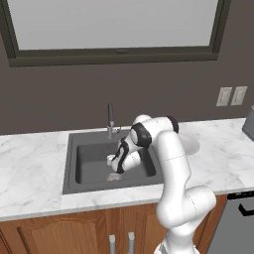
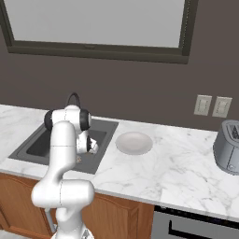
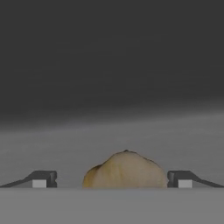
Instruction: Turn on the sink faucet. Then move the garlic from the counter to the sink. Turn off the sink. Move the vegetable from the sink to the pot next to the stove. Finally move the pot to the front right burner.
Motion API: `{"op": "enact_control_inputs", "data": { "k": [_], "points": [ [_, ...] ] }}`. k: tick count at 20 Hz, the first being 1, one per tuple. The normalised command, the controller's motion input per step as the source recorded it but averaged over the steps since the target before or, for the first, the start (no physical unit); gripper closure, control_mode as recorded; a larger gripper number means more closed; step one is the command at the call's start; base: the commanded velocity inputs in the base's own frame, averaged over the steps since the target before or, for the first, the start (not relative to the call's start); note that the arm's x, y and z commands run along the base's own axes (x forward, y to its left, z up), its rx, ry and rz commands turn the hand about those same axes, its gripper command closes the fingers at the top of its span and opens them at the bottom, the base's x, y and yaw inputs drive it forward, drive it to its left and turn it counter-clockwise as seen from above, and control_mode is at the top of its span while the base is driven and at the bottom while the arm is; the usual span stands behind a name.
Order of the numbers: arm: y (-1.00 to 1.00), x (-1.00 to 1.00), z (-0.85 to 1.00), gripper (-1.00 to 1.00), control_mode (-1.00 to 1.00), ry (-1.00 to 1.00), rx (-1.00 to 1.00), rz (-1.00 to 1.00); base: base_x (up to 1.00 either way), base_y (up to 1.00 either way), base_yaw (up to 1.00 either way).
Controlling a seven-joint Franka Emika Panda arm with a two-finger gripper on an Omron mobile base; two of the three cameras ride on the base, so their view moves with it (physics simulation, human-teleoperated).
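Observation:
The garlic [image 3: 126, 170], a pale tan bulb, lies on the floor of the dark grey sink [image 1: 70, 168]. My gripper [image 3: 112, 180] is open and reaches down into the basin, with one fingertip on each side of the bulb and a gap to only one. From the left base view the gripper [image 1: 113, 167] hangs just over the garlic [image 1: 114, 176], in front of the sink faucet [image 1: 110, 120]. The right base view has the arm bent over the sink [image 2: 28, 145], and the garlic [image 2: 78, 159] peeks out below the hand. The pot and the stove are out of view.
A white plate [image 2: 134, 142] rests on the marble counter [image 2: 177, 172] right of the sink. A grey toaster [image 2: 227, 147] stands at the far right. Wall sockets [image 2: 212, 106] and a window sit behind. Brown cabinets run below the counter.

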Motion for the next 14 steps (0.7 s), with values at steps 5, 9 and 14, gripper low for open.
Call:
{"op": "enact_control_inputs", "data": {
  "k": [5, 9, 14],
  "points": [
    [0.01, 0.04, -0.16, 1.00, -1.00, 0.00, 0.00, 0.00, 0.00, 0.00, 0.00],
    [0.00, 0.04, -0.17, 1.00, -1.00, 0.00, 0.00, 0.00, 0.00, 0.00, 0.00],
    [0.00, 0.01, -0.15, 1.00, -1.00, 0.00, 0.00, 0.00, 0.00, 0.00, 0.00]
  ]
}}
